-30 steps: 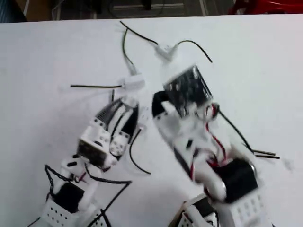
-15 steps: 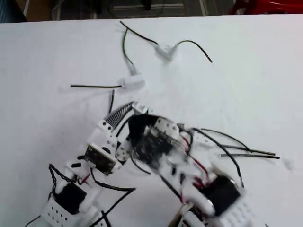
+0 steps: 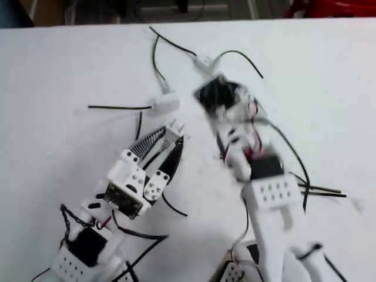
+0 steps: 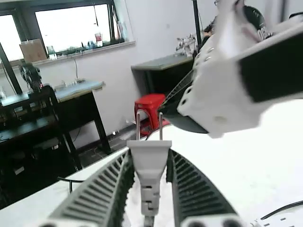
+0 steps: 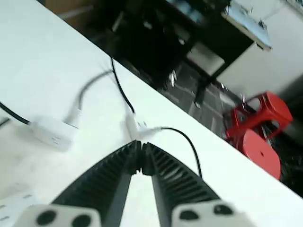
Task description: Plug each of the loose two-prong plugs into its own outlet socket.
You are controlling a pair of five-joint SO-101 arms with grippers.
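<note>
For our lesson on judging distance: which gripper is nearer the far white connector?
Right. The right gripper points at the connector, just short of it; the left gripper, holding a plug, sits farther back.

White plug (image 4: 147,163) clamped prongs-up in left pincer (image 4: 149,158); socket (image 3: 165,103) lies nearby

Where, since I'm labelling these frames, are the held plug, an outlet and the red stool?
plug (image 4: 147,158): left wrist view, white body below the prongs.
outlet (image 5: 53,133): right wrist view, its slotted face.
stool (image 5: 259,151): right wrist view, its round red seat.
</note>
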